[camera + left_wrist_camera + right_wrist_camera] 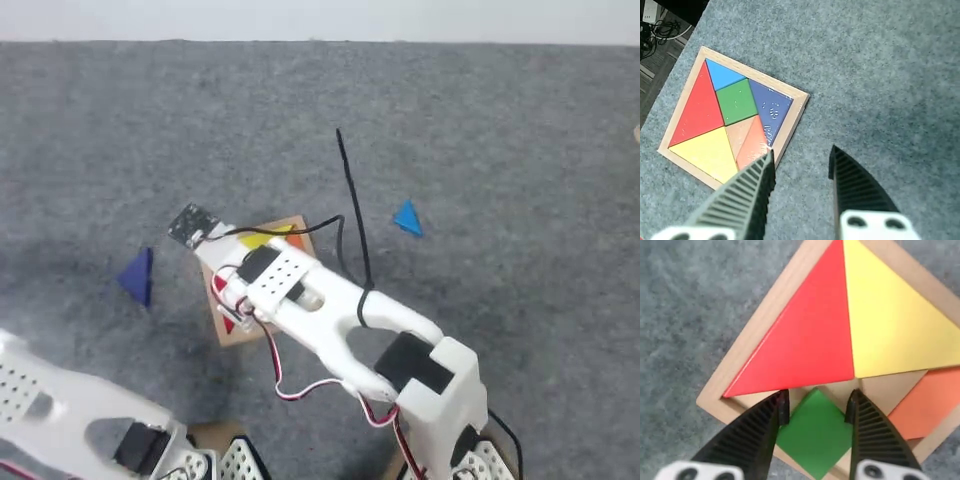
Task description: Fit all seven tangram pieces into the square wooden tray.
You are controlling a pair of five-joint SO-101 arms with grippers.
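- The right gripper [819, 395] is closed partway on the green square [815, 440], with one finger set against each of two opposite corners.
- The green square is held at one side of the square wooden tray [776, 305] and overlaps its rim.
- Inside the tray, the red triangle [805, 335] and the yellow triangle [895, 320] are laid edge to edge. An orange piece [925, 405] is seen beside the yellow one.
- In the high view, a light blue triangle [407, 218] and a dark blue piece [137, 275] are seen on the grey mat [480, 120]. They lie on opposite sides of the tray, both well apart from it.
- The left gripper [801, 152] is partly open and empty over the mat. In the left wrist view, the tray is shown filled with coloured pieces, its rim just beside one fingertip.
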